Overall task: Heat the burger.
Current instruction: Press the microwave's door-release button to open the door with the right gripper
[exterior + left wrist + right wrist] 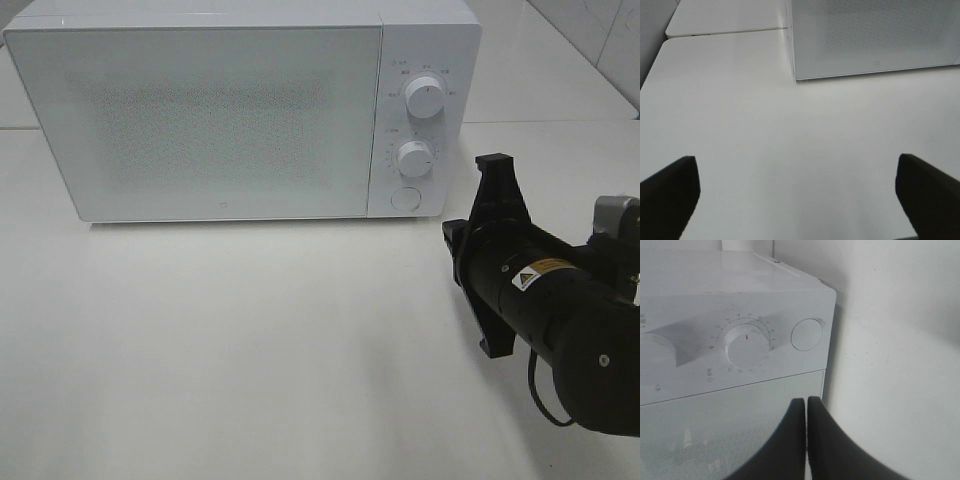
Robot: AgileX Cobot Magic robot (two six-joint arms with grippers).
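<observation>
While the right hand sits clenched by the microwave, the left hand (over table) gapes.

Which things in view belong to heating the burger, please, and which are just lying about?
Job: microwave, door closed; upper dial; lower dial; round button; right end effector, shut, facing the controls.
Not involved: table; left end effector, open.
Burger not in view.

Our left gripper had its fingers spread wide apart. Our right gripper had its fingers pressed together along their length. Our right arm pointed forward.
</observation>
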